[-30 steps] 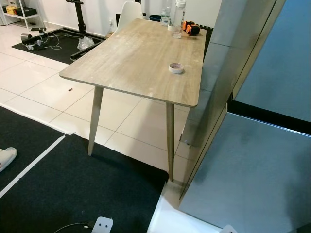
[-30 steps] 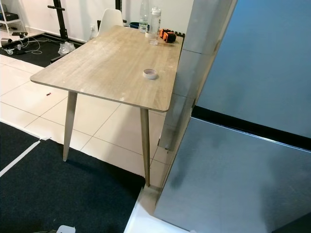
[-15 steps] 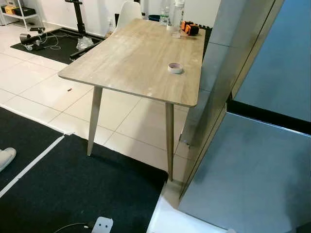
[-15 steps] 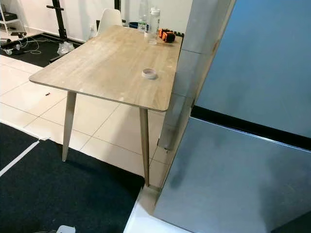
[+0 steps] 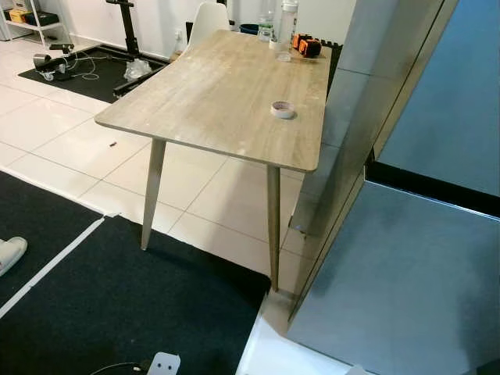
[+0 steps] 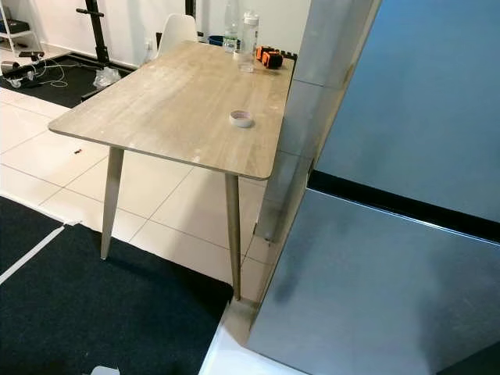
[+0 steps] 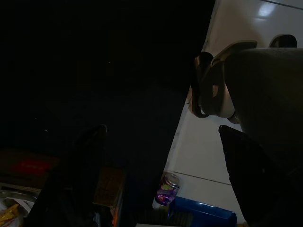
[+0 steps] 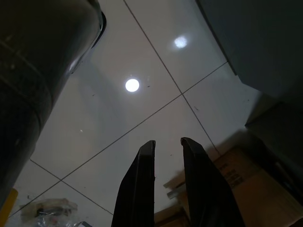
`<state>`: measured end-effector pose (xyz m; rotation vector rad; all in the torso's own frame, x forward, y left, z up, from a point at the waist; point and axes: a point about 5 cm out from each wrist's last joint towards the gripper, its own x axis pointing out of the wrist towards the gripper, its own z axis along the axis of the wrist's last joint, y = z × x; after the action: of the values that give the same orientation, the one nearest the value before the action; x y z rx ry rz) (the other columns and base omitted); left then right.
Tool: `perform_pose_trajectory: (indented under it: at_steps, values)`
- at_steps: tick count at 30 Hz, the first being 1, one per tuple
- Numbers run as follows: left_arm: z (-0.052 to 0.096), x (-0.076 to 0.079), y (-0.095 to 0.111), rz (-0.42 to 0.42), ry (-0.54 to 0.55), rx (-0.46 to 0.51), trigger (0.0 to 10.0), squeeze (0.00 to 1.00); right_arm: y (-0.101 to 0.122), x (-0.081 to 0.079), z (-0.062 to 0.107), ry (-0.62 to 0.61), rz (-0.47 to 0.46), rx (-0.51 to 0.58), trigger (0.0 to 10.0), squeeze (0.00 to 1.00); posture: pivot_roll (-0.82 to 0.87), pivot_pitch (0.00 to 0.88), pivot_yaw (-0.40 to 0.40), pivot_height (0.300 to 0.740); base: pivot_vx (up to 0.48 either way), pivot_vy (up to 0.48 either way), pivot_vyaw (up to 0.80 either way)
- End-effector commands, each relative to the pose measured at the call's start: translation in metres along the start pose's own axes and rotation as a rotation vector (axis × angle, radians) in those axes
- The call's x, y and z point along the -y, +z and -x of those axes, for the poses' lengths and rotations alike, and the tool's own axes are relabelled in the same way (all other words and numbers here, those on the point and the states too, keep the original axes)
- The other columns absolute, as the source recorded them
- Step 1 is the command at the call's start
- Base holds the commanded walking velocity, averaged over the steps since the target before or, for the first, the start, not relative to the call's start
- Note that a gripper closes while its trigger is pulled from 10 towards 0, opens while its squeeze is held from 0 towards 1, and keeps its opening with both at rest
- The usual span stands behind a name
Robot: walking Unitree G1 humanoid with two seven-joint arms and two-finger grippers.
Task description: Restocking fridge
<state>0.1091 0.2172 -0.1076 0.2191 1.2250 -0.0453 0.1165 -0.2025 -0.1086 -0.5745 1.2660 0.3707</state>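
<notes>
The right tool (image 8: 166, 151) hangs over white floor tiles, its 2 fingers slightly apart, grasping nothing. The left tool (image 7: 161, 156) hangs in shade, released. The grey fridge (image 5: 406, 258) stands just beside the worktop (image 5: 226, 86).

One table (image 5: 211, 94) stands on two legs in view. On it lie one tape roll (image 5: 283, 109), two bottles (image 6: 241, 35) and one orange-and-black tool (image 5: 306, 47). Behind it is one white chair (image 5: 207, 19). One fridge (image 6: 406, 234) shows two door panels, an upper and a lower. One shoe (image 5: 11, 254) sits on one of the two black mats (image 5: 117, 312). The left wrist view shows one small can (image 7: 165, 189) and one blue box (image 7: 203, 218); the right wrist view, one cardboard box (image 8: 255, 189).
</notes>
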Motion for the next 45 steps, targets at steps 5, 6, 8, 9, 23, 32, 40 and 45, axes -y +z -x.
perform_pose_trajectory:
  at_steps: [5,6,8,9,23,32,40,45]
  values:
    - [0.0003,0.0016,-0.0036,-0.006,-0.011,-0.011,10.0,0.0,0.0009,0.0016,0.0,-0.003,0.001,-0.005,10.0,0.0,0.11,0.0,-0.105,0.74,0.0,0.0,0.0]
    - [0.0003,0.001,-0.0034,-0.007,-0.01,-0.011,10.0,0.0,0.0012,0.0015,0.0,-0.003,0.0,-0.004,10.0,0.0,0.11,0.0,-0.103,0.74,0.0,0.0,0.0]
    - [0.0003,0.0004,-0.0032,-0.009,-0.008,-0.01,10.0,0.0,0.002,0.0018,0.0,-0.004,-0.004,-0.002,10.0,0.0,0.12,0.0,-0.099,0.74,0.0,0.0,0.0]
    - [0.0004,-0.0002,-0.003,-0.009,-0.007,-0.009,10.0,0.0,0.0028,0.0023,0.0,-0.005,-0.009,0.001,10.0,0.0,0.12,0.0,-0.099,0.74,0.0,0.0,0.0]
    - [0.0007,-0.0027,-0.0044,-0.001,0.0,-0.011,10.0,0.0,0.0056,0.0017,-0.0002,0.0,-0.005,0.005,10.0,0.0,0.14,0.0,-0.109,0.74,0.0,0.0,0.0]
    - [0.0009,-0.0036,-0.0052,-0.002,0.001,-0.012,10.0,0.0,0.0056,0.0005,-0.0003,0.001,-0.004,0.008,10.0,0.0,0.14,0.0,-0.105,0.74,0.0,0.0,0.0]
    - [0.001,-0.0036,-0.0054,-0.003,-0.001,-0.01,10.0,0.0,0.0041,-0.0008,-0.0003,0.005,-0.005,0.004,10.0,0.0,0.13,0.0,-0.107,0.74,0.0,0.0,0.0]
    - [0.001,-0.0034,-0.0058,-0.005,-0.002,-0.011,10.0,0.0,0.0036,-0.0006,-0.0003,0.005,-0.007,0.004,10.0,0.0,0.13,0.0,-0.106,0.74,0.0,0.0,0.0]
